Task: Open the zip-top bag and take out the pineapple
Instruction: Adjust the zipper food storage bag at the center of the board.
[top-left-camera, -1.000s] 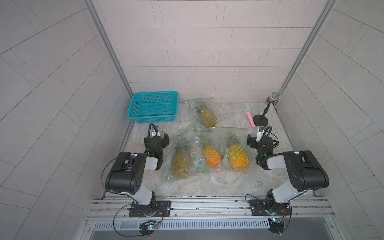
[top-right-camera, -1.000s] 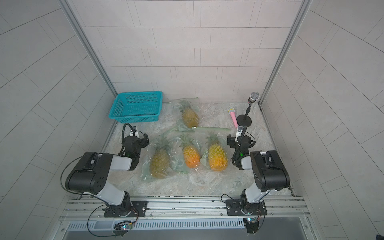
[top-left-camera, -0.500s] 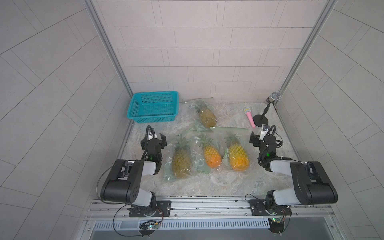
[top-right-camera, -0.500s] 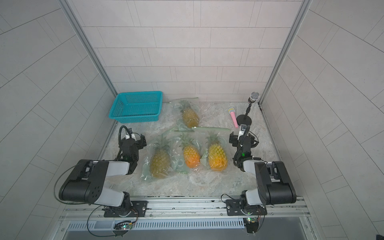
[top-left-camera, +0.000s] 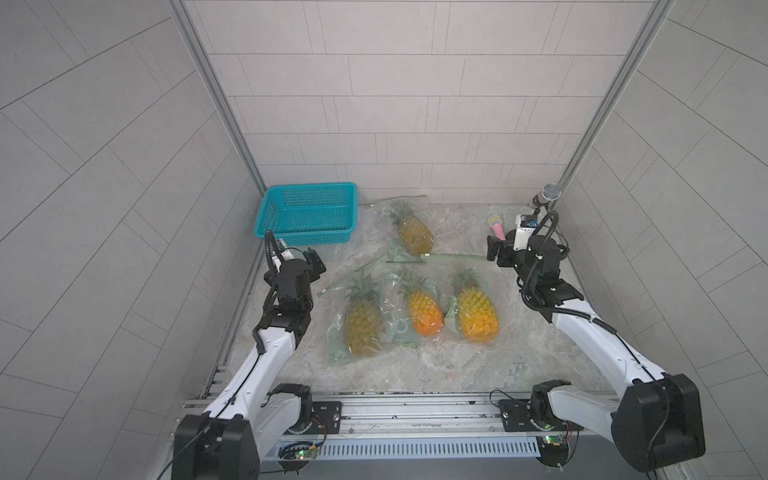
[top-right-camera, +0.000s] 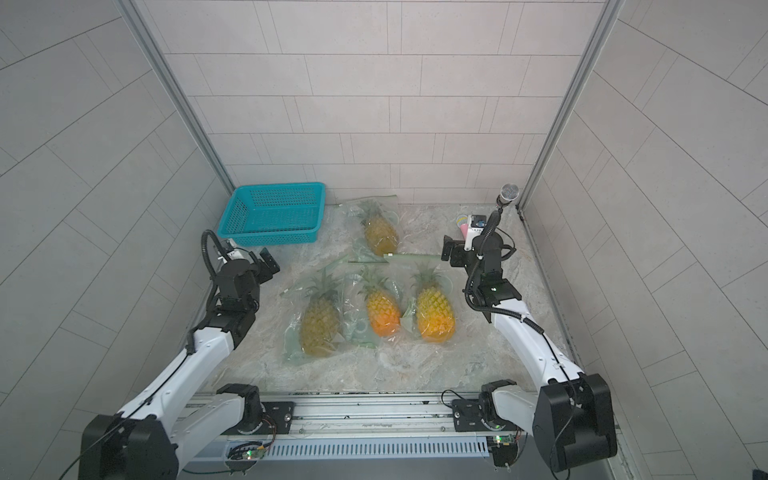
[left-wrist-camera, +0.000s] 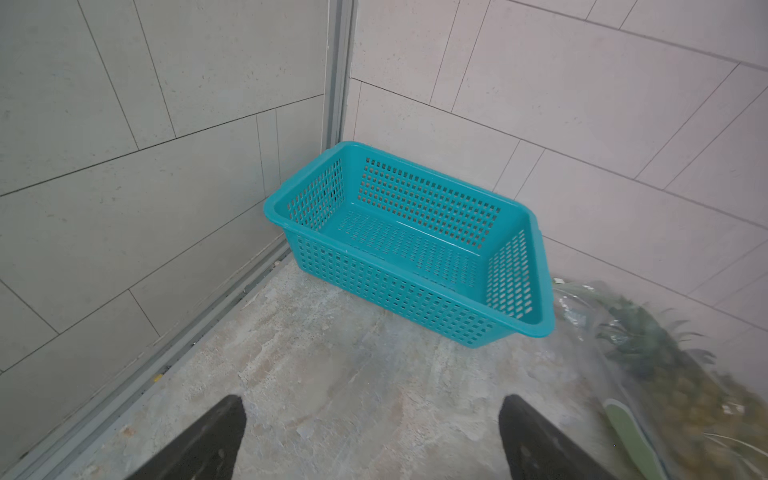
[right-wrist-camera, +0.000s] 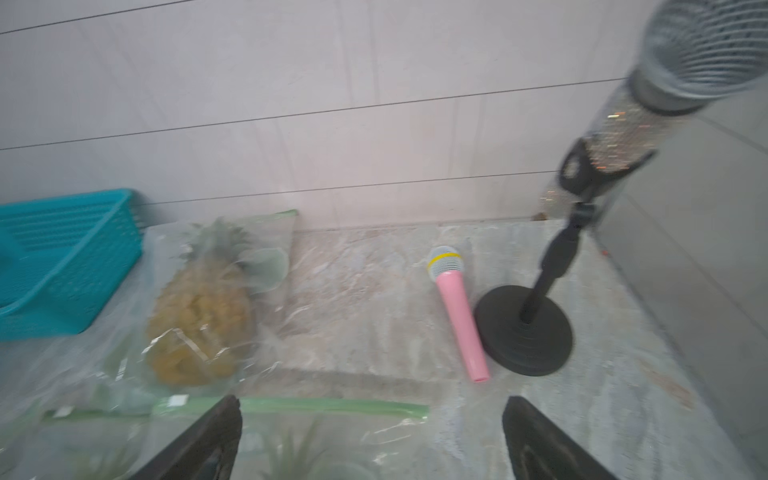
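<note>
Four zip-top bags (top-left-camera: 337, 348) on the table (top-left-camera: 540, 357), one pineapple (top-left-camera: 424, 309) each: three in a row, plus a rear pineapple (top-left-camera: 413, 235) beside the teal basket (top-left-camera: 307, 239). None out yet. Your left gripper (top-left-camera: 316, 262) and right gripper (top-left-camera: 496, 251) hang wide, empty, flanking the row, probably staged for a two-arm pull. Green zip strip (right-wrist-camera: 332, 405) lies just ahead of the right one. Crowns point away from you, so zips are likely at the far ends. Basket's empty, likely the drop spot.

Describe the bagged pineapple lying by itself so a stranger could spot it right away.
Find the teal basket in the far left corner. Beside it, near the back wall, lies a bagged pineapple. Unlike the three bagged pineapples in a row nearer the robot, it lies alone, farthest back.
</note>
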